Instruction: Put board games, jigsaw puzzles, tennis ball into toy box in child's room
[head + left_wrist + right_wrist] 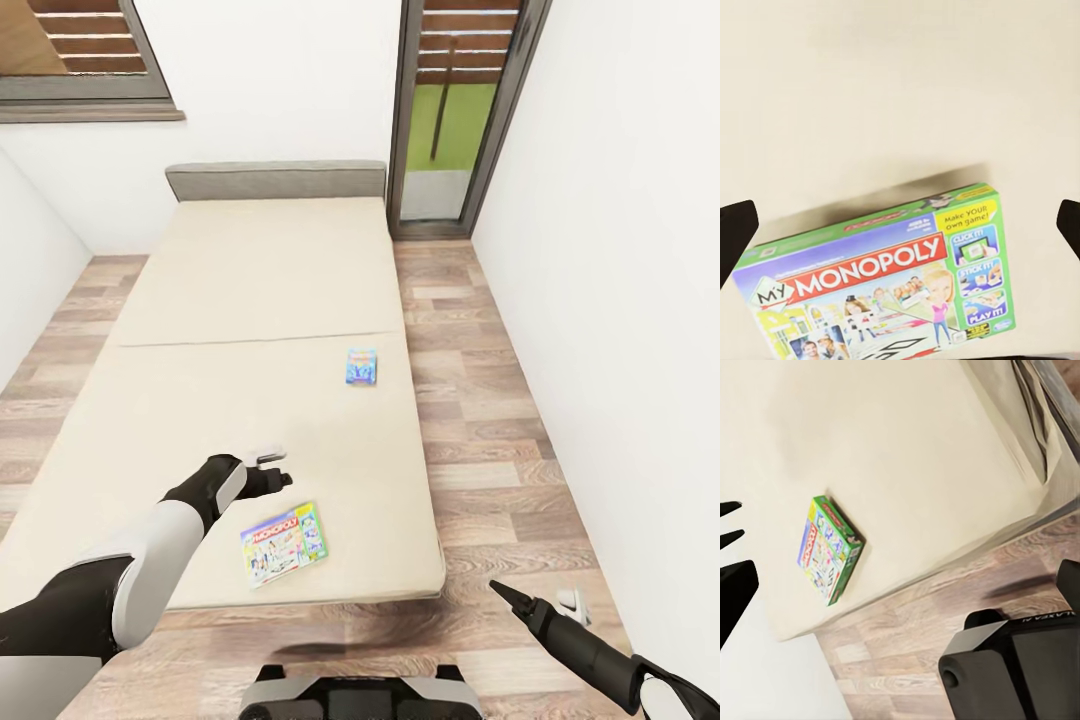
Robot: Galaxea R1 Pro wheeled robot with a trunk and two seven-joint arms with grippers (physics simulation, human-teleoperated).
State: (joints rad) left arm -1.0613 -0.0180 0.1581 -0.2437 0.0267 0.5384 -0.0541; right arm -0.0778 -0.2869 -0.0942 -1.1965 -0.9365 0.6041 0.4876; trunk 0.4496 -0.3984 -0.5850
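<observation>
1. The left gripper (272, 468) hovers over the bed (200, 400), fingers spread apart, empty, just above the green Monopoly box (284, 542).
2. That box lies flat near the mattress's foot edge.
3. A small blue game box (361, 366) lies further up the bed.
4. The right gripper (535, 597) hangs over the wood floor (470, 420), fingers apart.

head overlooks the bed (250, 300); both wrists share its monopoly box (881, 289).
</observation>
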